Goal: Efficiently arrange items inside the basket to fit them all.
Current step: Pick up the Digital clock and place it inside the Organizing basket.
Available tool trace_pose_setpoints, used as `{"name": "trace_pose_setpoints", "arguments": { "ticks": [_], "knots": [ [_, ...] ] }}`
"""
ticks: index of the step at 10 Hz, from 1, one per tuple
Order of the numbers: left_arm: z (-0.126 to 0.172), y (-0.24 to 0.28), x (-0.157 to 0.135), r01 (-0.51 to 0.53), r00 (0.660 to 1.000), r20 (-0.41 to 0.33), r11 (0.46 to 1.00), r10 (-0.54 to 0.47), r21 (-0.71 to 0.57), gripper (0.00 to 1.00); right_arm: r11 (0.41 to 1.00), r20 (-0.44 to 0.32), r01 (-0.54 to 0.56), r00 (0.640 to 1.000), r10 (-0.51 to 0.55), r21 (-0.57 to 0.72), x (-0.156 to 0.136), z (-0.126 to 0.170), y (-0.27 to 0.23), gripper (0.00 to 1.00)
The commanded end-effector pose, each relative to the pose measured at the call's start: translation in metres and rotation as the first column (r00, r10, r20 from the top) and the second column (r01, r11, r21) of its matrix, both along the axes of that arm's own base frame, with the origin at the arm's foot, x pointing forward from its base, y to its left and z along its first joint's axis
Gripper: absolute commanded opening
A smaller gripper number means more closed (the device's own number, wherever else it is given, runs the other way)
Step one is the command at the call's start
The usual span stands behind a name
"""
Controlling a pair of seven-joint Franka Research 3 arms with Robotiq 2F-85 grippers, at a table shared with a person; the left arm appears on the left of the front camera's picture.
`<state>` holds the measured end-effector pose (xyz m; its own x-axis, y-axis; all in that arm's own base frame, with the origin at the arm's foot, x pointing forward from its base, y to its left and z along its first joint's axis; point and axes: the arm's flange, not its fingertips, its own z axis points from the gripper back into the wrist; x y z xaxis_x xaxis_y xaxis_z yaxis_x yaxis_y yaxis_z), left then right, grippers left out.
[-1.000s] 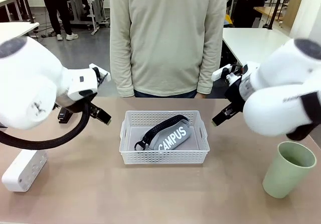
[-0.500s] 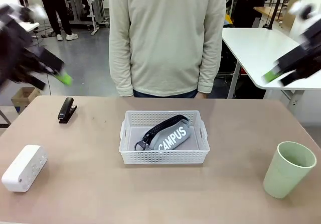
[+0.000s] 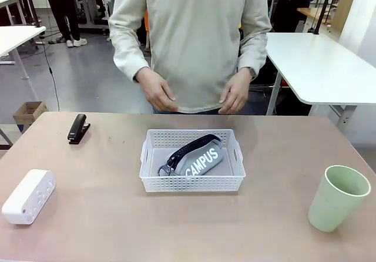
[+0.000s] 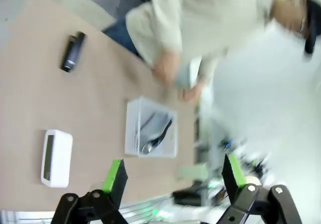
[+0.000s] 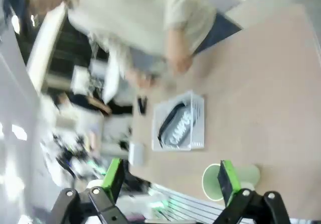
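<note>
The left gripper (image 4: 173,176) and the right gripper (image 5: 171,180) hang high above the table (image 3: 282,156), both spread wide and empty. The white block (image 3: 28,196) lies near the front left corner, and the cup (image 3: 339,198) stands upright near the front right. At mid-table, the basket (image 3: 191,183) holds the pouch (image 3: 197,159), lying slantwise. The stapler (image 3: 77,128) lies near the far left corner. A person's hands (image 3: 155,90) hover at the far edge.

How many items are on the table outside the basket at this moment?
3. The black stapler lies far left on the table, the white block near left, and the green cup stands near right. The grey pouch is inside the basket.
</note>
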<state>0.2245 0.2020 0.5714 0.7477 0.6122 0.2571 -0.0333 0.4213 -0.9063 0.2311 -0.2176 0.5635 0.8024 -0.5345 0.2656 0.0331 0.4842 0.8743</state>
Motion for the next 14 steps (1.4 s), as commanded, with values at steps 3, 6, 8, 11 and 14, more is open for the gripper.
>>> {"name": "trace_pose_setpoints", "arguments": {
  "ticks": [3,6,8,11,14],
  "knots": [
    [-0.027,0.027,-0.007,-0.076,0.997,-0.018,0.992,0.075,-0.101,1.0,0.992,-0.024,0.076,0.997,-0.074,0.098,-0.012,-0.034,-0.024,1.0],
    [-0.027,0.027,-0.007,-0.076,0.997,-0.018,0.992,0.075,-0.101,1.0,0.992,-0.024,0.076,0.997,-0.074,0.098,-0.012,-0.034,-0.024,1.0],
    [-0.027,0.027,-0.007,-0.076,0.997,-0.018,0.992,0.075,-0.101,1.0,0.992,-0.024,0.076,0.997,-0.074,0.098,-0.012,-0.034,-0.024,1.0],
    [-0.027,0.027,-0.007,-0.076,0.997,-0.018,0.992,0.075,-0.101,1.0,0.992,-0.024,0.076,0.997,-0.074,0.098,-0.012,-0.034,-0.024,1.0],
    [-0.018,0.037,-0.006,-0.035,0.991,-0.134,0.984,0.011,-0.177,1.0,0.992,-0.024,0.076,0.997,-0.074,0.098,-0.012,-0.034,-0.024,1.0]
  ]
}}
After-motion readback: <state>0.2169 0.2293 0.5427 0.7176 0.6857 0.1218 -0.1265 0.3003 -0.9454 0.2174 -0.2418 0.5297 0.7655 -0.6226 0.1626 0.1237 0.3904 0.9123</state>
